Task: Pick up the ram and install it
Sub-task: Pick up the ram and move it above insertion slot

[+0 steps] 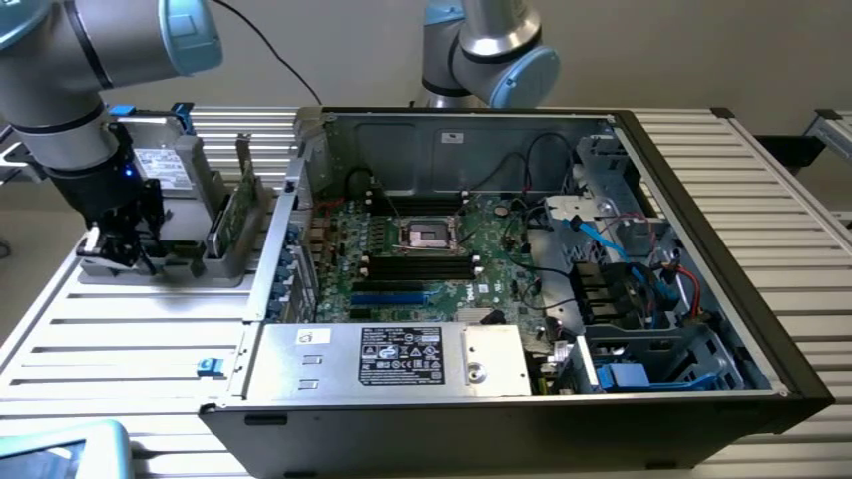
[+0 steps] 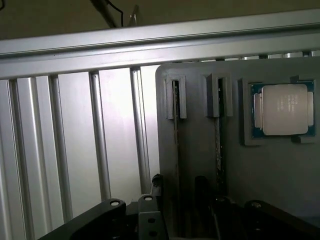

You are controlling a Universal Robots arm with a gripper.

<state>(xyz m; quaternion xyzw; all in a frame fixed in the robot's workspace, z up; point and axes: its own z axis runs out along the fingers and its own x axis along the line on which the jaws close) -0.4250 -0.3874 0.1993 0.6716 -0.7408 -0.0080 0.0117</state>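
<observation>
The ram (image 2: 176,131) stands on edge in a slot of a grey holder (image 2: 197,150), seen as a thin dark line. A second stick (image 2: 219,135) stands in the neighbouring slot, closer to a silver CPU (image 2: 285,109) lying in its recess. My gripper (image 2: 178,202) is low over the holder, its dark fingers (image 2: 156,186) on either side of the ram with gaps showing, so it is open. In the exterior view my gripper (image 1: 118,251) hangs over the holder (image 1: 160,267) at the exterior view's left, beside the open computer case (image 1: 533,259) with its black memory slots (image 1: 419,265).
A wider green card (image 1: 245,205) and a silver part (image 1: 180,165) stand upright in the holder beside my gripper. The case's wall (image 1: 286,239) rises just past them. A second arm (image 1: 486,50) stands behind the case. Ribbed aluminium table (image 1: 120,329) surrounds everything.
</observation>
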